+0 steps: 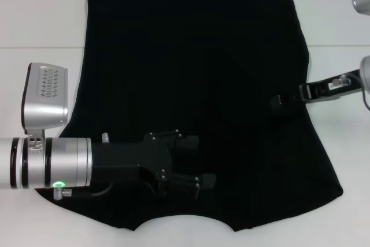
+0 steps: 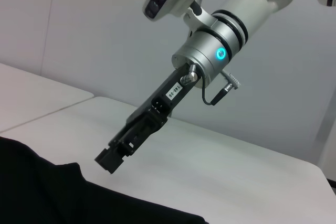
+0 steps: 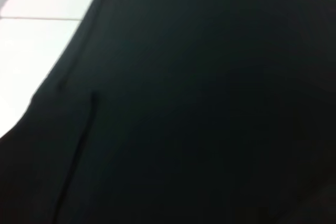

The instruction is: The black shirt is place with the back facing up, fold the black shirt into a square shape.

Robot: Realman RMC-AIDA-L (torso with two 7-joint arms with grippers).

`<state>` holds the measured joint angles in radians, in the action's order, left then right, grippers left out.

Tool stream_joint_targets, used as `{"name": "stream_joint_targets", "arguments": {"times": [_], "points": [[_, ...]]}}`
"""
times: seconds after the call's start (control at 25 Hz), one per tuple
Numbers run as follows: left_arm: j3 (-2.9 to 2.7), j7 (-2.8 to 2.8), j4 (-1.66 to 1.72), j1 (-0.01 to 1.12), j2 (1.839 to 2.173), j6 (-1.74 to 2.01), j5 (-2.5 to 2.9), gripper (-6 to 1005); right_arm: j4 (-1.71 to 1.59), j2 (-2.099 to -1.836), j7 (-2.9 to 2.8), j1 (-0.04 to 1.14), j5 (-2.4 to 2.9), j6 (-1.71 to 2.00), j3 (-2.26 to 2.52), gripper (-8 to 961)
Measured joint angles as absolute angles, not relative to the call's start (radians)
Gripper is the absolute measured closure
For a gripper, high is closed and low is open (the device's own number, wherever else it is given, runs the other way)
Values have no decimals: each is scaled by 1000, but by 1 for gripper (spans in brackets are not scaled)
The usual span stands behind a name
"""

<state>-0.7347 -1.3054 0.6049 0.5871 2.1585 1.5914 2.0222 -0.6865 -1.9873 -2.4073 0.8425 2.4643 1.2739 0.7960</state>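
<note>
The black shirt lies spread flat on the white table, plain side up, with no letters showing. My left gripper reaches in from the left over the shirt's near part, open, with nothing between its fingers. My right gripper comes in from the right over the shirt's right edge. In the left wrist view the right gripper hangs partly open just above the shirt's edge, apart from the cloth. The right wrist view is filled by the shirt.
White table surface borders the shirt on the left, right and far sides. A grey wall stands behind the table. A strip of table shows beside the cloth in the right wrist view.
</note>
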Motion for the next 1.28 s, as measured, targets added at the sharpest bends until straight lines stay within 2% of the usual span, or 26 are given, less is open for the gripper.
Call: {"name": "stream_joint_targets", "arguments": {"times": [0.12, 0.24, 0.44, 0.68, 1.0, 1.28], "points": [[-735, -1306, 606, 588, 2158, 1591, 2022, 85, -671, -1973, -2452, 828, 2468, 1248, 797, 506], [-735, -1307, 607, 589, 2157, 1587, 2022, 87, -635, -1956, -2486, 817, 2468, 1208, 792, 260], [-735, -1307, 607, 589, 2157, 1573, 2022, 89, -558, -1946, -2503, 822, 2467, 1156, 791, 41], [-735, -1306, 609, 589, 2157, 1562, 2022, 92, -508, -1959, -2503, 837, 2459, 1110, 792, 31], [-735, -1302, 613, 589, 2154, 1558, 2022, 96, -465, -1995, -2503, 869, 2447, 1004, 791, 23], [-735, -1305, 625, 587, 2151, 1558, 2023, 99, -438, -2006, -2503, 886, 2445, 977, 793, 22]]}}
